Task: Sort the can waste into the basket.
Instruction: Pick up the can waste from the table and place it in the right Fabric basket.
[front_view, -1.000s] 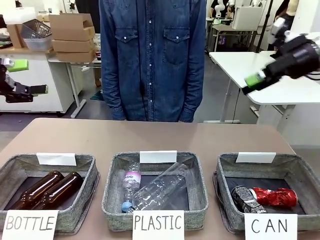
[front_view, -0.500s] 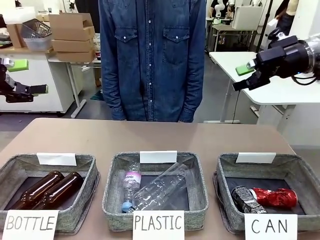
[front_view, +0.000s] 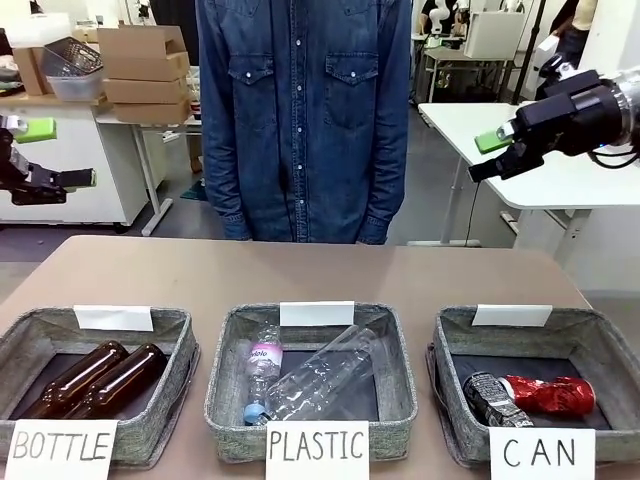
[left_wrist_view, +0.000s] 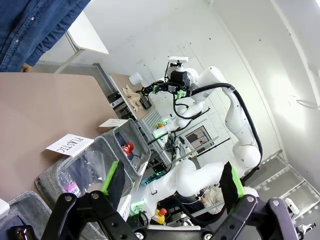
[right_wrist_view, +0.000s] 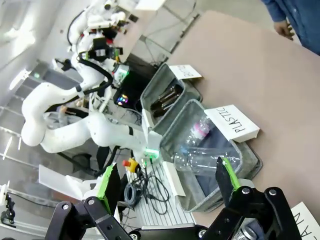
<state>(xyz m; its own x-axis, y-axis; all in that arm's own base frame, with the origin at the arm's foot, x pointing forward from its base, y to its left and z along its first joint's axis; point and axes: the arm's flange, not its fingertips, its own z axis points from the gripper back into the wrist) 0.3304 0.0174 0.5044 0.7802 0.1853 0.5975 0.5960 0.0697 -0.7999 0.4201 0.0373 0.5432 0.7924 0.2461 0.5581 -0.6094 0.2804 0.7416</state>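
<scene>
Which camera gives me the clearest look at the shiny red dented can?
Front view: the shiny red dented can lies unobstructed in the grey woven CAN basket. In the left wrist view it is a small distant red spot.

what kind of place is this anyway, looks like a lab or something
Most likely a robotics lab or workshop. White work tables stand behind the person, cardboard boxes are stacked on a bench, and the sorting table holds hand-labelled baskets between two robot arms, with other arms at stations beyond.

left gripper raised, right gripper raised, both spread
</scene>
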